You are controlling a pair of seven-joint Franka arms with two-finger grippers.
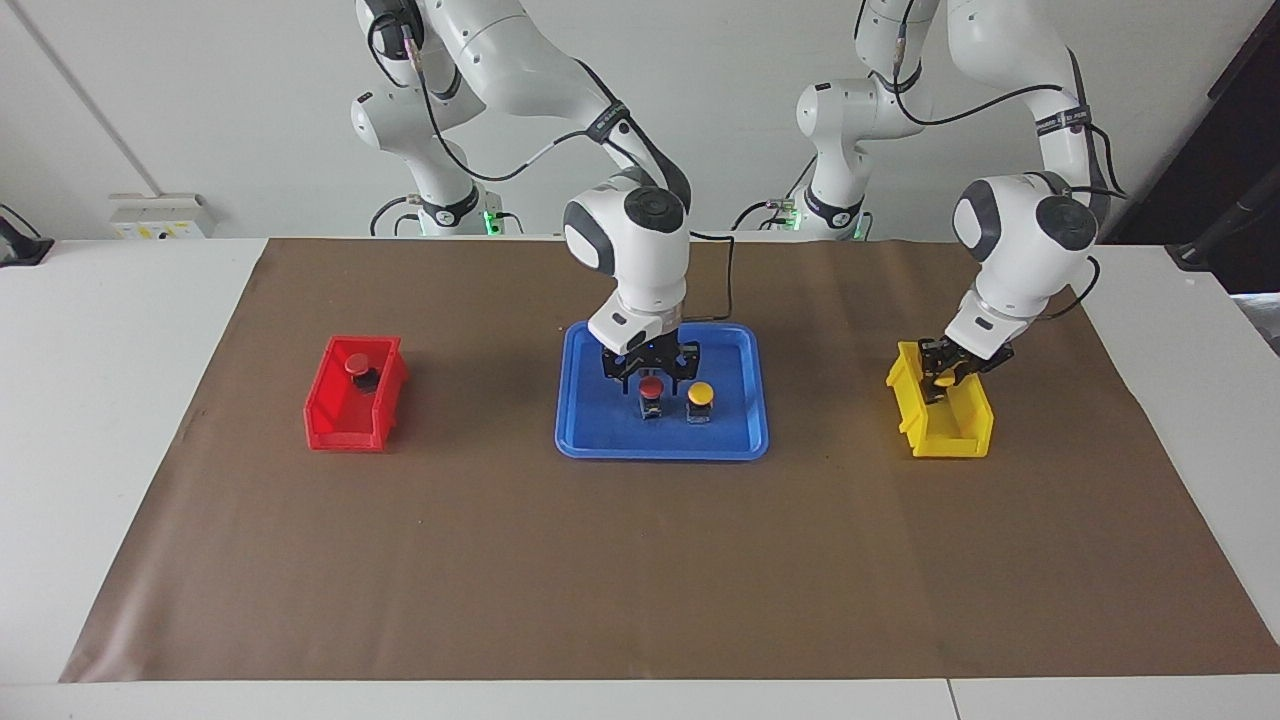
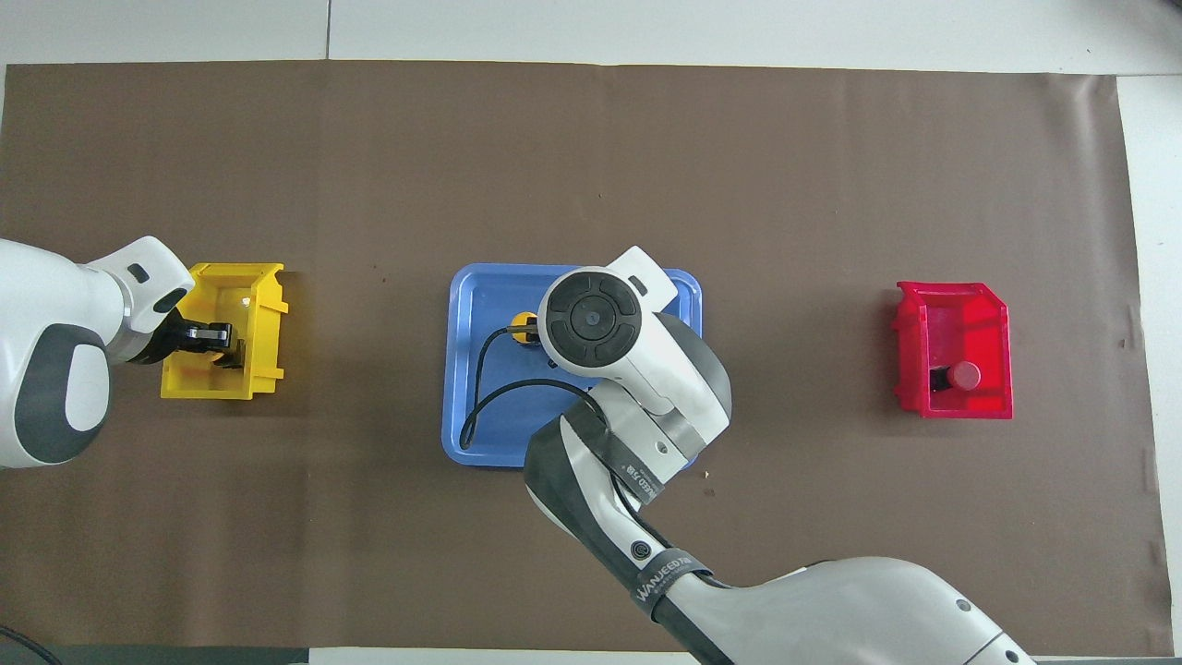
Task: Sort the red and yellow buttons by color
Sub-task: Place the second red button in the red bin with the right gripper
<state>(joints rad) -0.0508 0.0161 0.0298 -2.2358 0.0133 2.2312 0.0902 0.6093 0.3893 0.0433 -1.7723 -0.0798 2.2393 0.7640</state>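
Observation:
A red button [image 1: 651, 389] and a yellow button [image 1: 700, 394] stand side by side in the blue tray [image 1: 600, 425]. My right gripper [image 1: 651, 371] is open, low over the tray, with its fingers straddling the red button. In the overhead view the right arm hides that red button; only part of the yellow one [image 2: 524, 325] shows. A second red button [image 1: 358, 366] lies in the red bin [image 1: 340, 430], and also shows in the overhead view [image 2: 964, 374]. My left gripper [image 1: 940, 381] is inside the yellow bin [image 1: 950, 440], shut on a second yellow button [image 1: 944, 381].
The bins and the tray sit in a row on a brown mat [image 1: 640, 570]: red bin [image 2: 951, 319] toward the right arm's end, tray [image 2: 480, 305] in the middle, yellow bin [image 2: 268, 305] toward the left arm's end. A black cable [image 2: 480, 406] from the right arm hangs over the tray.

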